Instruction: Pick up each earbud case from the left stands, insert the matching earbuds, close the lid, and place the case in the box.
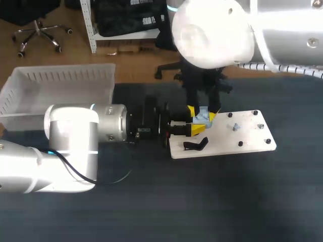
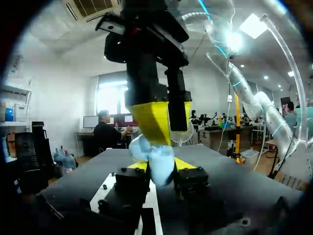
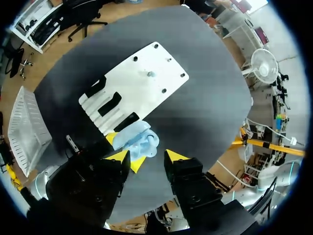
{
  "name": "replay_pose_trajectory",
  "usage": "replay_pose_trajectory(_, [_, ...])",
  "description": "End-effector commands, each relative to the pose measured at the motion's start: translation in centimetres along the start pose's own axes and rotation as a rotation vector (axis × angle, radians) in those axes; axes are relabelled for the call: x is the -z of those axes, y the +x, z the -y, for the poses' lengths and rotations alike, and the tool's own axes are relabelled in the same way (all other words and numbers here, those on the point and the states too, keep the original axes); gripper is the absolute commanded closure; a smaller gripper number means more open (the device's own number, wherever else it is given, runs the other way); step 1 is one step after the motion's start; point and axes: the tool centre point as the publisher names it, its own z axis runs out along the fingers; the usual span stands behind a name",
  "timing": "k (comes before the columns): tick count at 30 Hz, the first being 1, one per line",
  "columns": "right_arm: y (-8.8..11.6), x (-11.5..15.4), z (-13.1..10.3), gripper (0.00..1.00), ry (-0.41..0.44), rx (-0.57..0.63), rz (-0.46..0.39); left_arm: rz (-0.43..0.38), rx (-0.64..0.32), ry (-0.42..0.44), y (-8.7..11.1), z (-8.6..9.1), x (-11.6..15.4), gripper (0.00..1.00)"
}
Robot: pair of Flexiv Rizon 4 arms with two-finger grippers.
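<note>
Dim; overhead glare; edges perhaps soft.

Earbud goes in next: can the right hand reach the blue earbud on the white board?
No: the blue piece is not on the board but in the left hand, near the right hand, which is open.

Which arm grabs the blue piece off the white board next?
Neither: it is already in the left gripper. Left gripper, jaws shut on the case, is busy; right gripper, jaws open above it, is moving away from the blue piece.
</note>
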Motion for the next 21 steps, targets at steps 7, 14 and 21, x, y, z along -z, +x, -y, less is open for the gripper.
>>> replay_pose_trajectory(7, [0.2, 1.7, 3.8, 0.55, -0.126, 0.004, 0.015, 0.001, 0.0, 0.0, 0.1, 0.0, 0.0, 1.0])
replay_pose_trajectory(14, [0.0, 1.3, 3.3, 0.57, -0.139, 0.033, -0.005, 0.001, 0.0, 0.0, 0.1, 0.0, 0.0, 1.0])
replay_pose_trajectory(21, [-0.2, 0.9, 3.4, 0.54, -0.132, 0.043, -0.011, 0.001, 0.0, 0.0, 0.1, 0.0, 0.0, 1.0])
